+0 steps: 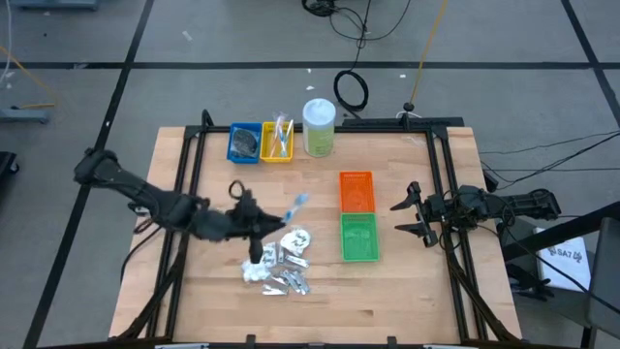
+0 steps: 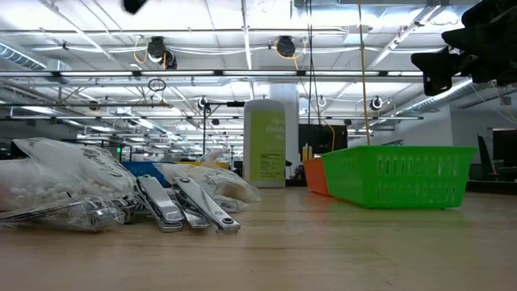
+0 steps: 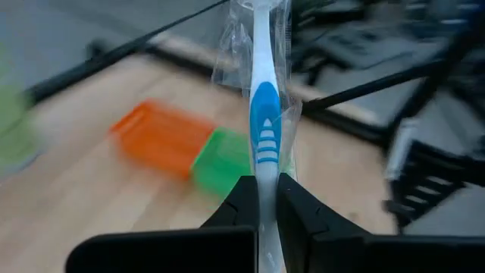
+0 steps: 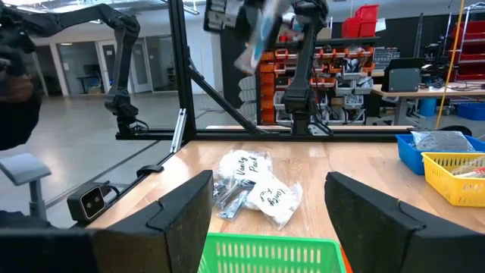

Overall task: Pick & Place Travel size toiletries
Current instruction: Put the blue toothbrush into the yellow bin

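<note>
My left gripper [image 1: 274, 222] hovers above the table's middle, just over the toiletries pile, shut on a slim blue-and-white stick in clear wrap [image 3: 264, 114], also seen in the high view as the wrapped stick [image 1: 296, 205]. The remaining toiletries [image 1: 281, 264] lie heaped on the wood: white crinkly packets [image 4: 256, 189] and silvery pieces [image 2: 186, 206]. In the right wrist view the left arm with the stick [image 4: 258, 34] shows above that pile. My right gripper [image 1: 411, 215] waits open beyond the green tray, near the right edge; its fingers frame the right wrist view [image 4: 269, 208]. My left gripper pinches the wrapped stick by the lower part of its handle [image 3: 266, 180] between its two fingers, wrap included. The fingers lie along the stick, which juts out past their tips toward the table's far right. It is lifted clear of the table.
A blue tray [image 1: 244, 142] with a dark pad inside, a yellow tray [image 1: 278, 142] with sticks, and a tall white-lidded jar [image 1: 319, 127] line the far edge. An orange tray [image 1: 356, 190] and a green tray [image 1: 358, 237] sit right of centre. Black frame rails run along both sides.
</note>
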